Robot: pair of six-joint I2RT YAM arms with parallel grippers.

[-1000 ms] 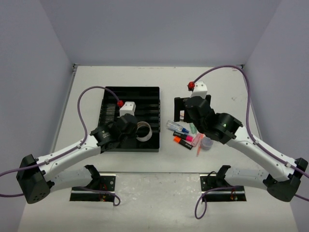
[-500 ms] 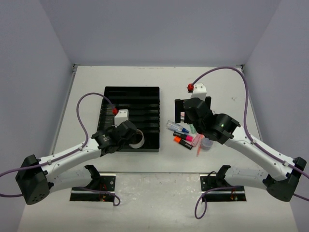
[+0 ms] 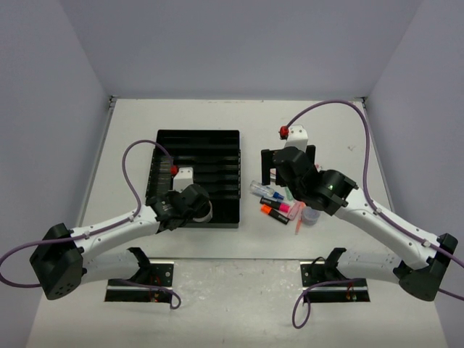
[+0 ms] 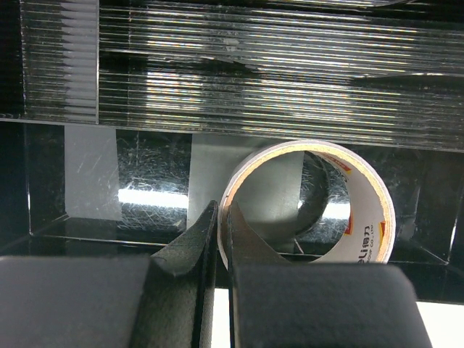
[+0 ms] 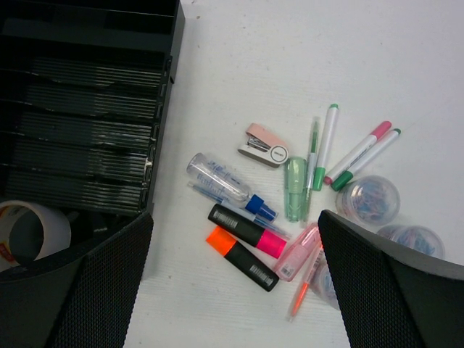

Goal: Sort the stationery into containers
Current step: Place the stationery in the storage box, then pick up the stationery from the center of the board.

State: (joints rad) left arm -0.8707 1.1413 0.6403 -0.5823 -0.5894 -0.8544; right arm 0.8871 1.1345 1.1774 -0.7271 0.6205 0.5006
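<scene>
Tabletop [image 3: 203,116] off-white under black tray [image 3: 197,133], lilac walls [image 3: 232,43]

Glossy, scratched black plastic tray [image 4: 254,80]

A white table [image 3: 217,116] (seen too from the right wrist camera) stands enclosed by pale grey walls [image 3: 239,43] on three sides.

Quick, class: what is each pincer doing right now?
Left pincer: closed on the wall of the tape roll.
Right pincer: open, holding nothing.
</scene>
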